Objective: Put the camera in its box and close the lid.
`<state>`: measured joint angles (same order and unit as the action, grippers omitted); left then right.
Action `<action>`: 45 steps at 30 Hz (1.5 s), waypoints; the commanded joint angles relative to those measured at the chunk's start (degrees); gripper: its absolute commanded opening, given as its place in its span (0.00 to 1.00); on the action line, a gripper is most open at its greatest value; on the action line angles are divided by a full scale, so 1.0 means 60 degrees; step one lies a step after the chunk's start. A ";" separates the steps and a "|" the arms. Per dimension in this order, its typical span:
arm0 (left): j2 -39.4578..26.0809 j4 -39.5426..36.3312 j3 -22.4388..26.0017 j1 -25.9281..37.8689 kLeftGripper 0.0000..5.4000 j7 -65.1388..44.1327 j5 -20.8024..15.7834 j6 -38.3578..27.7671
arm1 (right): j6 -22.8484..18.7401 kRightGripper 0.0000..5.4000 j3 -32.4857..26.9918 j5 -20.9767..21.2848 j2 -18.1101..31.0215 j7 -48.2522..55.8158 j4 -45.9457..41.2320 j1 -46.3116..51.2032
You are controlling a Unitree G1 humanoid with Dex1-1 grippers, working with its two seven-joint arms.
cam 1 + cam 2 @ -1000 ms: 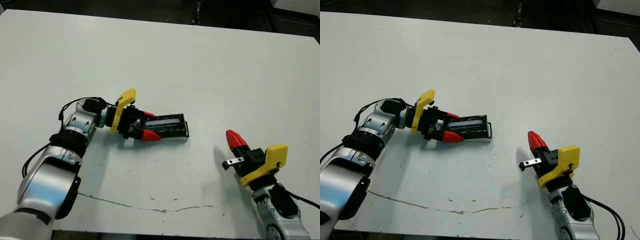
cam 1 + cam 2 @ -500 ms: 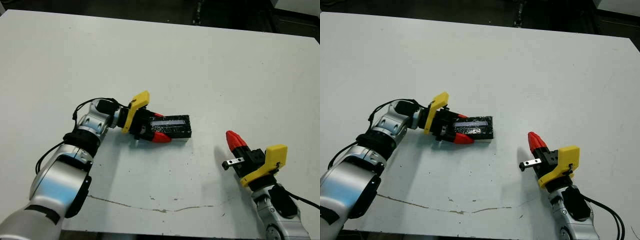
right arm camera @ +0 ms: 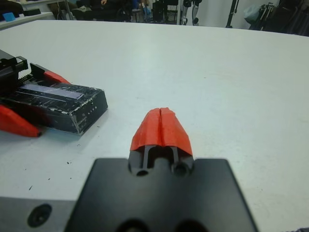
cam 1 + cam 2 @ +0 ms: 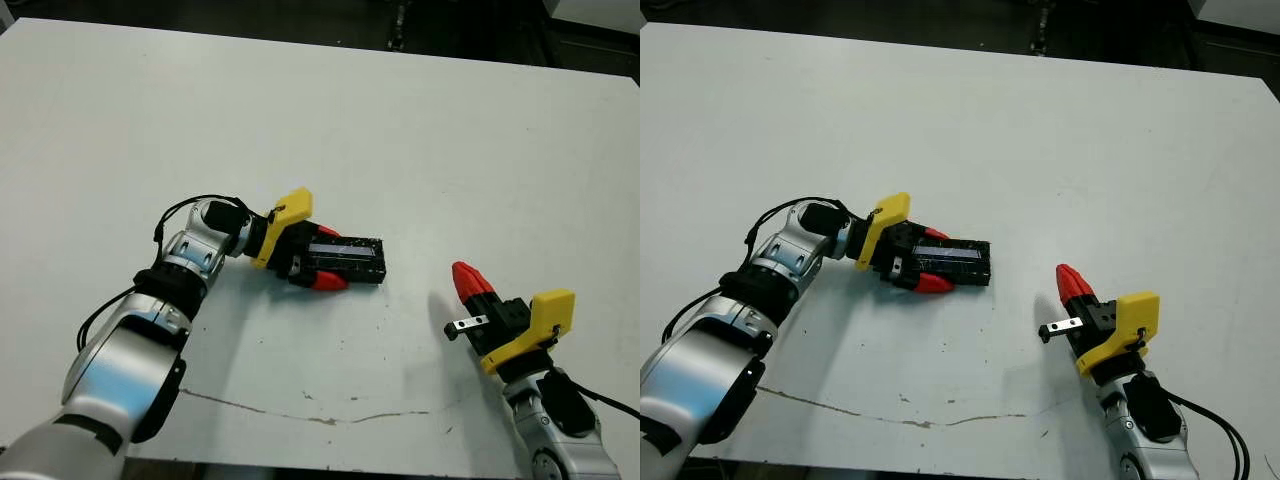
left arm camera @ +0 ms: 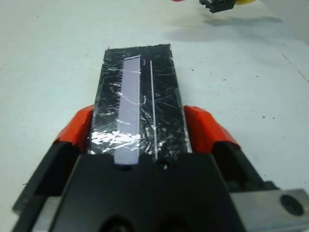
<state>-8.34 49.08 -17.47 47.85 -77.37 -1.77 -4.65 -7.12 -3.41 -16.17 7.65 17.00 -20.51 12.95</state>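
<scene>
Nearest, low on the right: right gripper (image 4: 465,275), two red fingers pressed tight together, nothing in them, resting well apart from the rest.

Farther in, to the left: left gripper (image 4: 330,258), one red finger on each long side of the flat black shiny lid with silvery patches (image 4: 358,260), easing off it on both sides. Lying flat and level on the plain white table (image 4: 400,120).

Cannot see the small white box; most likely right under the lid, fully covered. Cannot see the slim black camera either; probably shut inside, though not possible to tell from here. Looks like the closing step is just about done.

Probably light and stiff, easy to slide about. Shiny top likely slippery, so better held by the long sides near the middle. Best pressed down gently and evenly, so as not to pop up at one end.

Beyond, only bare table out to the far edge.
</scene>
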 commanded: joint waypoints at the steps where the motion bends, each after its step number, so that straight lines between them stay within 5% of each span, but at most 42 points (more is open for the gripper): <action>1: 0.0894 -0.0145 -0.0721 -0.0241 0.84 0.0054 0.0407 0.0013 | -0.0063 0.00 -0.0122 -0.0070 0.0074 -0.0036 0.0028 0.0092; 8: 0.0631 0.0037 -0.0530 -0.0224 1.00 -0.0194 0.0252 0.0239 | -0.0064 0.00 -0.0122 -0.0048 0.0102 -0.0030 0.0049 0.0094; 21: -0.0930 -0.1171 0.0032 -0.1040 1.00 0.0517 0.0225 0.0163 | 0.0001 0.00 -0.0103 -0.0066 0.0101 0.0043 0.0051 0.0115; 35: -0.3701 -0.2432 0.1624 -0.2828 1.00 0.0959 -0.0733 0.0974 | -0.0019 0.00 -0.0070 -0.0154 0.0142 0.0109 0.0104 0.0095; 45: -0.4907 -0.3105 0.1984 -0.3171 1.00 0.0485 -0.1185 0.1100 | -0.0068 0.00 -0.0038 -0.0157 0.0131 0.0080 0.0066 0.0060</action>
<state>-35.85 30.12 -5.19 30.34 -73.08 -9.64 1.34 -7.09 -3.33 -17.24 7.74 17.56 -20.31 13.00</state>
